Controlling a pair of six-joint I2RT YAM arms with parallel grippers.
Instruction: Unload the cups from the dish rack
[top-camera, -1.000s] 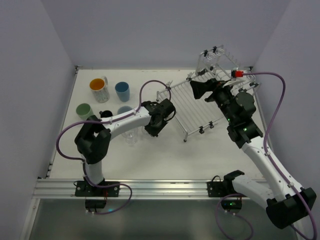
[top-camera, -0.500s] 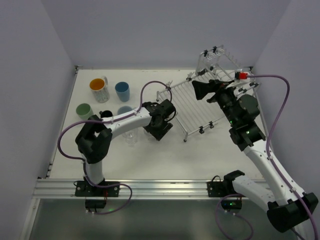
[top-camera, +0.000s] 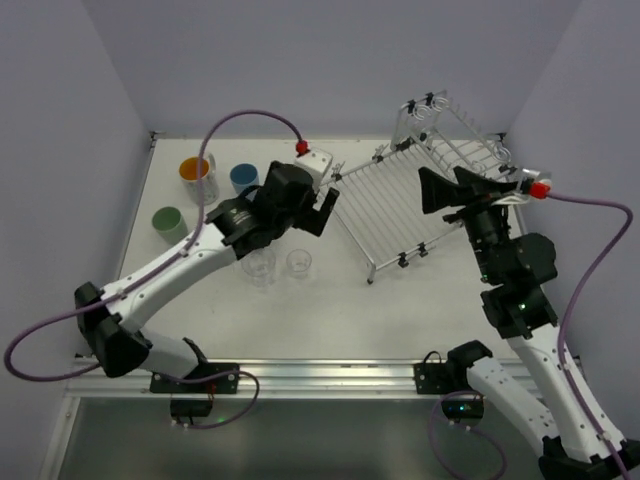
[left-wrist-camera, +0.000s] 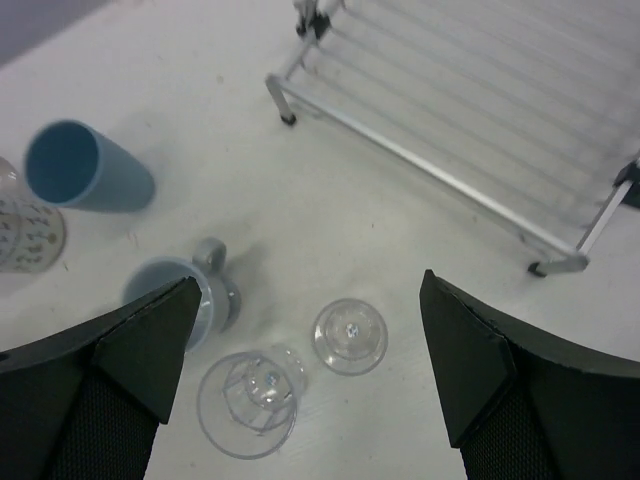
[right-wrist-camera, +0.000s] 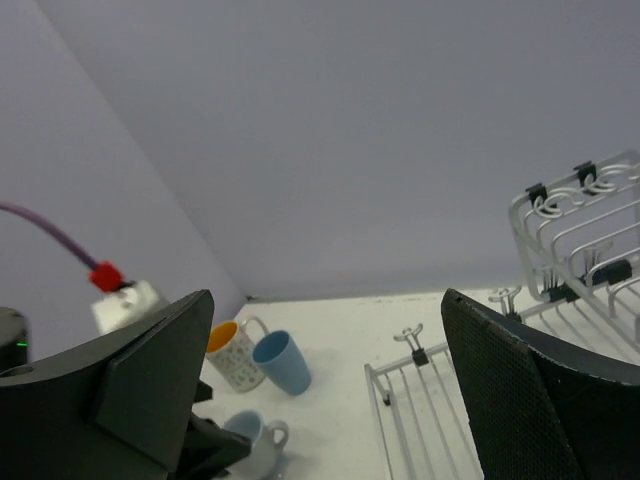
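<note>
The silver wire dish rack (top-camera: 385, 205) stands at the right of the table, and its rods carry nothing that I can see. Two clear glasses (top-camera: 298, 263) (top-camera: 259, 267) stand upright to its left. My left gripper (top-camera: 310, 212) hangs open high above them, apart from both; looking down from the left wrist, the glasses (left-wrist-camera: 349, 335) (left-wrist-camera: 247, 405) lie between the fingers. A light blue mug (left-wrist-camera: 165, 295), a blue tumbler (top-camera: 243, 178), a white mug with an orange inside (top-camera: 197, 172) and a pale green cup (top-camera: 168, 222) stand further left. My right gripper (top-camera: 432, 190) is open and empty over the rack.
The rack's raised slotted back (top-camera: 450, 125) rises at the far right, close to the right wall. The left arm's purple cable (top-camera: 250, 115) arcs over the back of the table. Walls close in the table on three sides.
My left gripper opened, let go of the clear glass on the table and rose up and back. The right arm lifted and drew a little to the right.
</note>
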